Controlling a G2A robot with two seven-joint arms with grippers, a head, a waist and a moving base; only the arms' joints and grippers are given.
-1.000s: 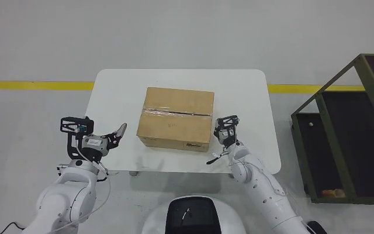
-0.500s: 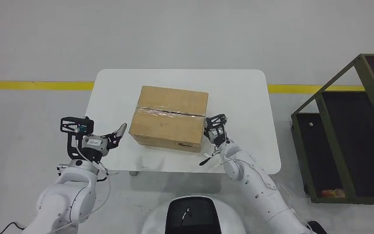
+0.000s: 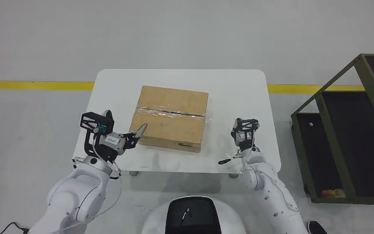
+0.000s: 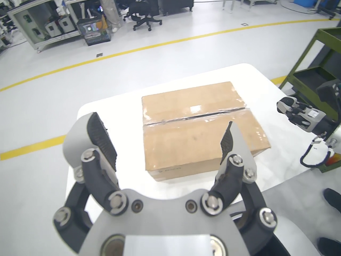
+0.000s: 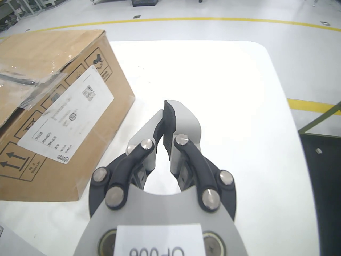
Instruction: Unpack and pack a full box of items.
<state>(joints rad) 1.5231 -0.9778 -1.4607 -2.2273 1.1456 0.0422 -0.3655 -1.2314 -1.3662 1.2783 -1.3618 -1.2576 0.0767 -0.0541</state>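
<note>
The box [image 3: 169, 117] sat closed on the white surface [image 3: 234, 93], turned a touch off square. Its top flaps met along one seam under clear tape, and that tape looked wrinkled and loose at the end of the box facing the right hand. The left wrist view caught the box [image 4: 197, 131] from the near side, with glare on the tape and plain brown card all round.

The left hand [image 3: 139, 130] was at the box's near-left corner with its fingers spread wide and nothing between them. From above, one fingertip overlapped that corner, though I could not tell whether it touched the card. In its own view the left hand [image 4: 161, 121] framed the box between its two dark pads.

On the other side of the box, the right hand [image 3: 238, 130] stood apart from it, above bare surface [image 5: 213, 81]. Its own camera showed the right hand [image 5: 167, 107] with pads pressed together and gripping nothing. Beside it was the box [image 5: 53, 107], its side wall carrying a white label and printed arrows.

Further out from the box, past the right hand, a green rack [image 3: 345, 134] stood on the floor. Behind the box, a yellow line [image 3: 47, 85] ran across the floor.
</note>
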